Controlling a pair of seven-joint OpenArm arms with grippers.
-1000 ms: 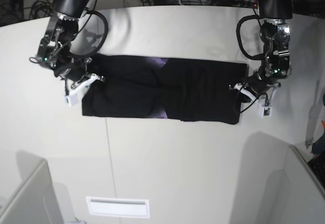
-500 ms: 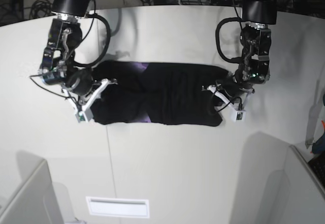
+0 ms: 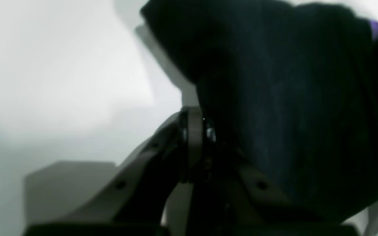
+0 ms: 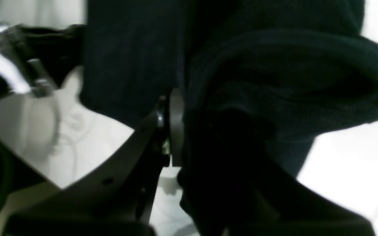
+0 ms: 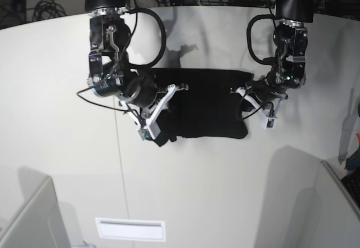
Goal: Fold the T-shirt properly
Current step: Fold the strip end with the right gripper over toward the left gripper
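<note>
From here I see the T-shirt (image 5: 208,110) as a bunched black mass on the white table (image 5: 185,192), lying toward the far edge, roughly midway between the table's side edges. Its plain black side faces up; in the left wrist view a sliver of purple (image 3: 377,28) shows at one fold. On my right arm, the right gripper (image 5: 160,110) has its fingers (image 4: 175,127) closed on a thick fold of the shirt's end — black cloth is pressed between them and spills over one side. On my left arm, the left gripper (image 5: 253,99) is clamped tight on the opposite end; its fingers (image 3: 194,144) meet with dark fabric caught right beside them and draped across the view. Both ends look lifted off the table — the middle sags between the arms
</note>
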